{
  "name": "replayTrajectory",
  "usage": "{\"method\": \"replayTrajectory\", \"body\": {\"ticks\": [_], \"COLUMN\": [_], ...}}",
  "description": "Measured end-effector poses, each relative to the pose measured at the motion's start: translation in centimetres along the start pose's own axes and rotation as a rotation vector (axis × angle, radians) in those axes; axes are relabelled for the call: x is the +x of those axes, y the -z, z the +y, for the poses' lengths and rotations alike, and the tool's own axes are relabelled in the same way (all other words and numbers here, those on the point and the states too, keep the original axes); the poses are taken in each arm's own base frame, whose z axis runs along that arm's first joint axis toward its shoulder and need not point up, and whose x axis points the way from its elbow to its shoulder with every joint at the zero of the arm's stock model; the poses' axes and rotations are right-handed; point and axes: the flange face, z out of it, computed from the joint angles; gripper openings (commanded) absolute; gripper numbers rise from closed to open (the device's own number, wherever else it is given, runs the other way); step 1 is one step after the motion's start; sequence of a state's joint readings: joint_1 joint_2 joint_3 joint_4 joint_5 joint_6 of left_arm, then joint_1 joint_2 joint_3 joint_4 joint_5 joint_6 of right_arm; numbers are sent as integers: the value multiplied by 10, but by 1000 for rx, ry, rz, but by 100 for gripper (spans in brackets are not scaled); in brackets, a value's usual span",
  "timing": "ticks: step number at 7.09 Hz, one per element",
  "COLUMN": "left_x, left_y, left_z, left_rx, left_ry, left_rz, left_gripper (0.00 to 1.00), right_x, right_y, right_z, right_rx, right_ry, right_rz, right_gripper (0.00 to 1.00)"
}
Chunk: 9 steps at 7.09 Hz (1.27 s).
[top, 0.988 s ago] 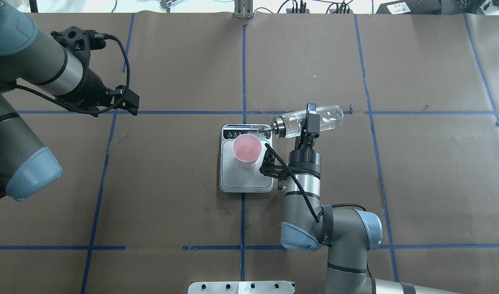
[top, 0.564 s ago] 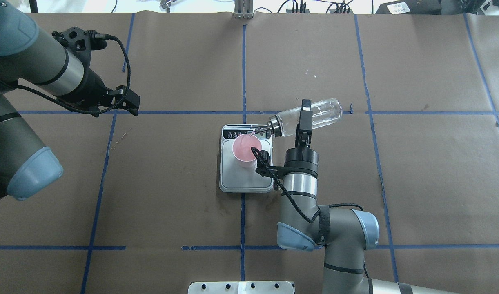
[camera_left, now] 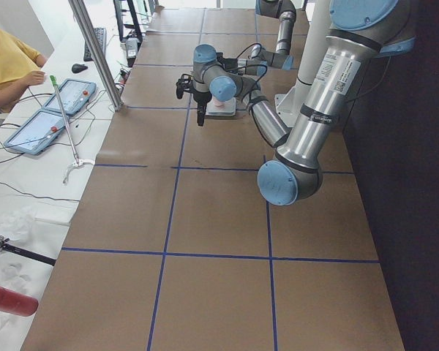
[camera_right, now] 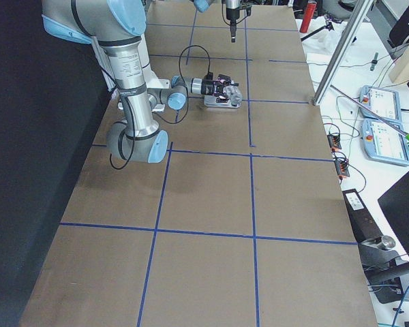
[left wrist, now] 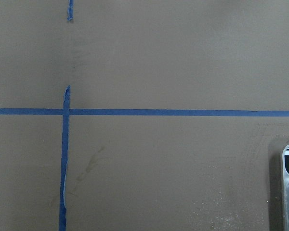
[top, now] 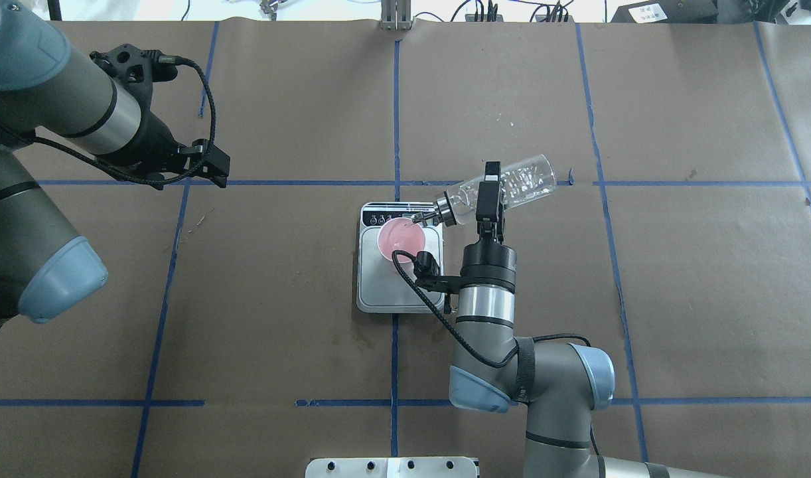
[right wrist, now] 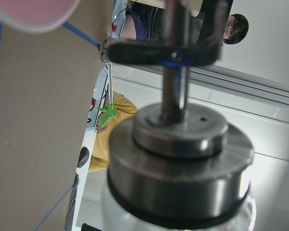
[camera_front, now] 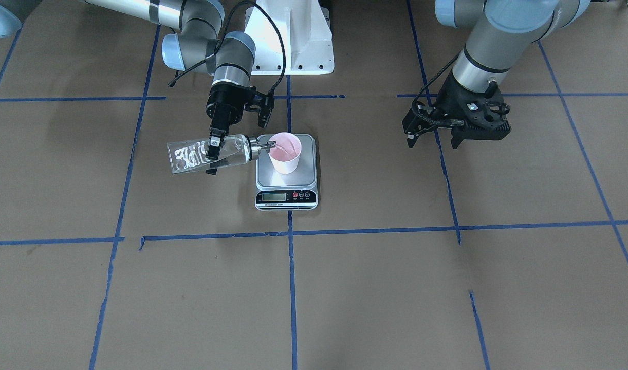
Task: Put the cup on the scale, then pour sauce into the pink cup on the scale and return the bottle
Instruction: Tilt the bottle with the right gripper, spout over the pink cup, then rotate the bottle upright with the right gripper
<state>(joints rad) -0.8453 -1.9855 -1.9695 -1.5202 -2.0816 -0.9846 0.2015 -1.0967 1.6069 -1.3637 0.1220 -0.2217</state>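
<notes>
My right pincer is clamped on the bottle at mid-body. The bottle is tipped nearly flat, spout end lowest, with the tip over the rim of the cup. Clear sauce shows through the glass. The cup stands upright on the scale, toward the display end. My left pincer hangs jaws apart, holding nothing — well off to the side above the worktop.

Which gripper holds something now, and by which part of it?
The right gripper holds the bottle by the middle of its glass body; the left gripper holds nothing.
</notes>
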Motion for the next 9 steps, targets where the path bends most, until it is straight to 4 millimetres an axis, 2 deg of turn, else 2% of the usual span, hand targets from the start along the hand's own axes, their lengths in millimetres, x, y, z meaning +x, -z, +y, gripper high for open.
{"method": "replayTrajectory", "body": {"ticks": [3,5,7,9], "left_x": [0,0,1,1], "left_y": [-1,-1,0,2], "left_z": [-1,-1,0,0], "left_rx": [-1,-1,0,2], "left_ry": [-2,-2,-2,-1], "left_rz": [-1,-2,0,2], "left_gripper": [100,100,100,100], "right_x": [3,6,3,-20], "right_y": [2,6,13,13], "right_z": [0,-1,6,13], "right_rx": [0,9,37,53], "right_ry": [48,17,-127,-312], "right_rz": [11,8,-8,-20], "right_gripper": [0,0,0,0]}}
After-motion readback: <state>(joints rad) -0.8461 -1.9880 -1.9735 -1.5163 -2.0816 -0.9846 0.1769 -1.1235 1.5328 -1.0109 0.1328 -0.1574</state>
